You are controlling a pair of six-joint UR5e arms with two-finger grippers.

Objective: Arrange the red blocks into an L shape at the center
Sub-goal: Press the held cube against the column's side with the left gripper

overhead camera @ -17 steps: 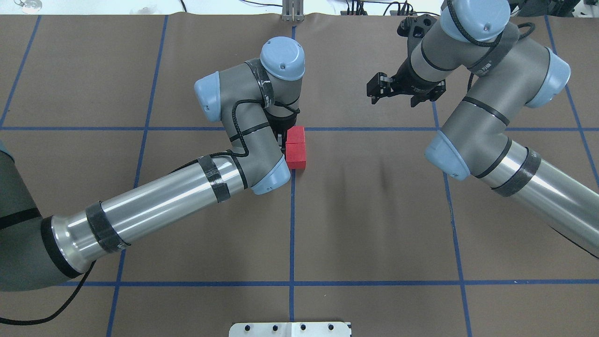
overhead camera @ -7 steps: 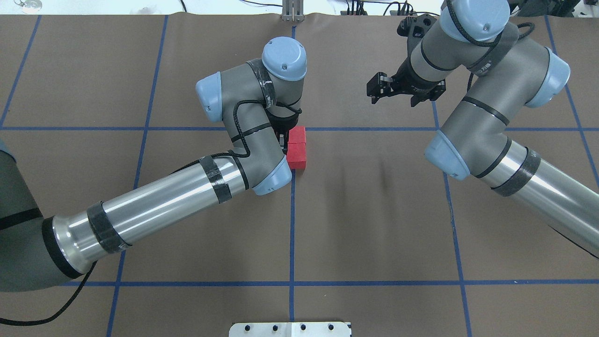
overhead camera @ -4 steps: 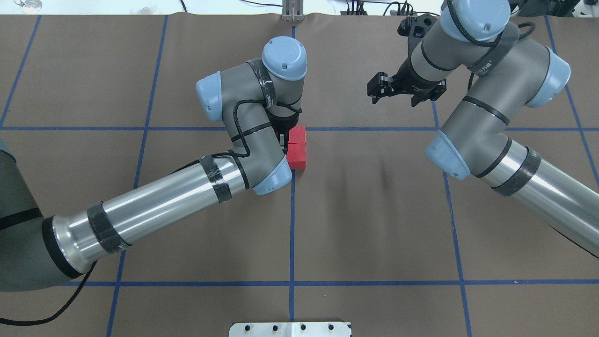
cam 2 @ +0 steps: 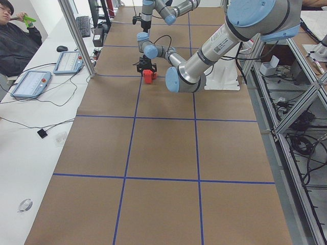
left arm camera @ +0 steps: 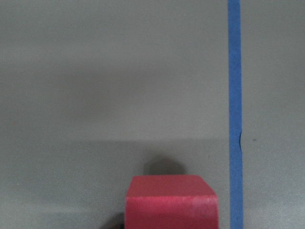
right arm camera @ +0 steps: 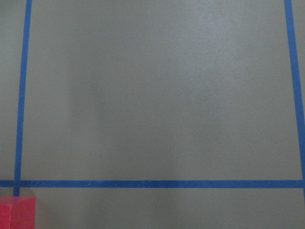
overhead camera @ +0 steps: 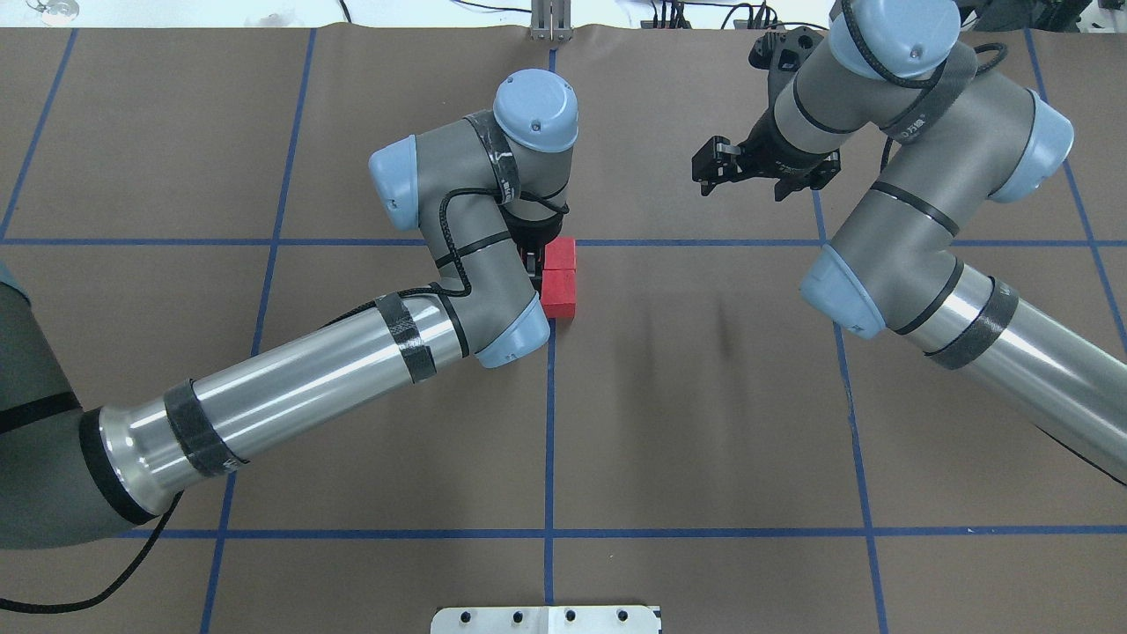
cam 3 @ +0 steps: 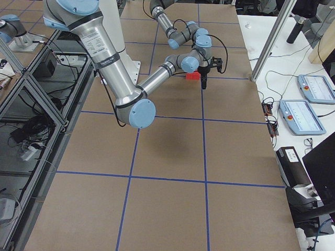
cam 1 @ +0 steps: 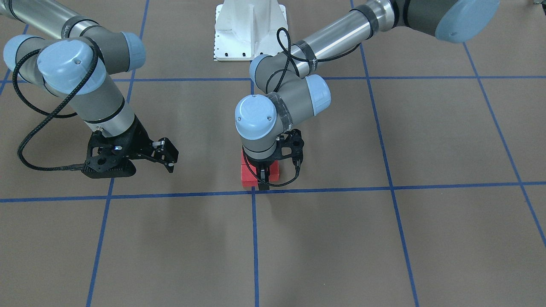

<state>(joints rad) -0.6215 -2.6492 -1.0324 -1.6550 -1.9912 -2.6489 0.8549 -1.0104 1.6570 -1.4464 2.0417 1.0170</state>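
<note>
Two red blocks show in the overhead view, a far one (overhead camera: 561,254) and a near one (overhead camera: 558,295), touching in a line beside the centre cross of blue tape. The third red block (cam 1: 275,170) sits against the far one on my left side, mostly hidden under my left wrist. It fills the bottom of the left wrist view (left arm camera: 171,202). My left gripper (cam 1: 261,177) points straight down on this third block and is opening around it, with its fingers largely hidden. My right gripper (overhead camera: 704,173) is open and empty, hovering far to the right of the blocks.
Blue tape lines (overhead camera: 549,423) divide the brown table cover into squares. The robot's white base plate (cam 1: 249,30) stands at the near edge. An operator (cam 2: 15,35) sits beyond the table's far side, with tablets and cables there.
My left wrist has crept slightly to the right, covering a little more of the two visible blocks. The right arm has barely moved.
</note>
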